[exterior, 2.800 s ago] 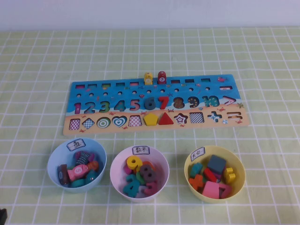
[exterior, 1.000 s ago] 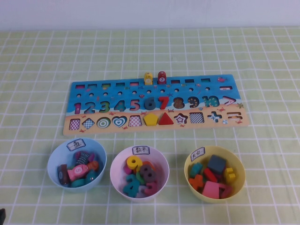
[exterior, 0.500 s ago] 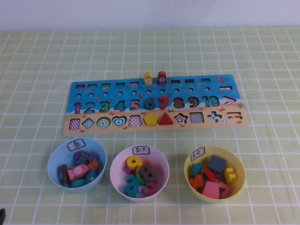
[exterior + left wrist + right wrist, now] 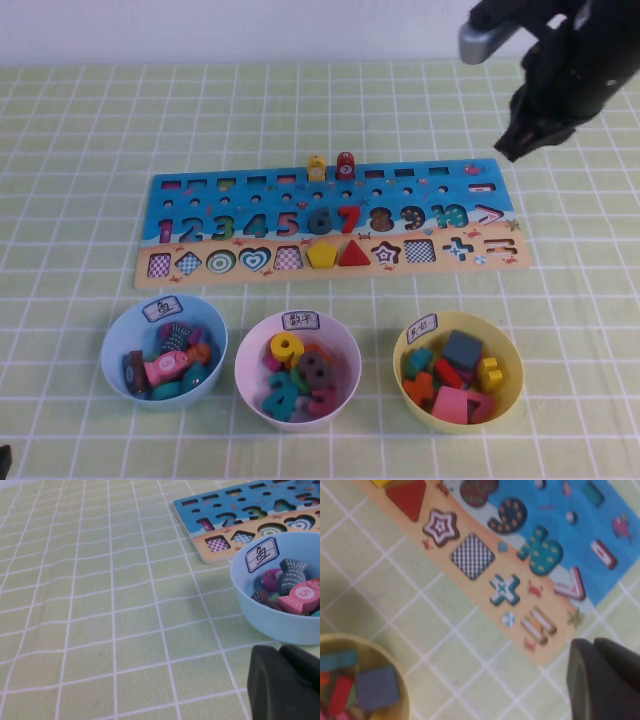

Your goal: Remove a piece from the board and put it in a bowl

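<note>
The left gripper is sitting low over the green checked cloth, just beside the pale blue bowl in front of the long wooden puzzle board; whether its fingers are apart or together cannot be told. The white-pink bowl is resting in front of the board's middle. The small flat red wooden triangle is lying in its slot on the board's tan strip, beside the yellow pentagon. The round yellow bowl is standing in front of the board's right end. The right gripper is hanging above the board's far right corner, its finger spread impossible to tell.
</note>
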Robot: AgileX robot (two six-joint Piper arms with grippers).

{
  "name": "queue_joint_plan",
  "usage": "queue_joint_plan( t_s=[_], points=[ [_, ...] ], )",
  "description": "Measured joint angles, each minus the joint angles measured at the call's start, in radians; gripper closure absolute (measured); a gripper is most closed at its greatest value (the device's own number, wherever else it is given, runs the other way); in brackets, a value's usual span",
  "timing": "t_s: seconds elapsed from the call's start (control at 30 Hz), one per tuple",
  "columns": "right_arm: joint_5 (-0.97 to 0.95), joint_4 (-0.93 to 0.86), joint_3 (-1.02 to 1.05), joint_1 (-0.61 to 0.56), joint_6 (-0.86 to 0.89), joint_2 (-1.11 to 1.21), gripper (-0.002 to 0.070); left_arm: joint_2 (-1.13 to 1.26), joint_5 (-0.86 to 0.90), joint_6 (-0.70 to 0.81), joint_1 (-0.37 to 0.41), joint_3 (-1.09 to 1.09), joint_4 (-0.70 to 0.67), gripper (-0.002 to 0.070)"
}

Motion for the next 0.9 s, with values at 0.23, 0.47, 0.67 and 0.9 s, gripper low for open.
queue_joint_plan(
  t_s=[0.23,0.47,0.67,0.9],
  points=[
    [0.009,-0.009,-0.188,0.095,-0.051,0.196,0.0694,0.000,0.000,0.000,0.000,0.000,0.032,0.0678],
    [0.009,0.050,-0.259,0.158,-0.046,0.334,0.0532,0.000,0.000,0.000,0.000,0.000,0.041,0.0678],
    [0.009,0.092,-0.265,0.203,-0.019,0.415,0.0269,0.000,0.000,-0.002,0.000,0.000,0.041,0.0678],
    [-0.008,0.091,-0.265,0.223,0.015,0.462,0.0220,0.000,0.000,-0.002,0.000,0.000,0.043,0.0678]
  ],
)
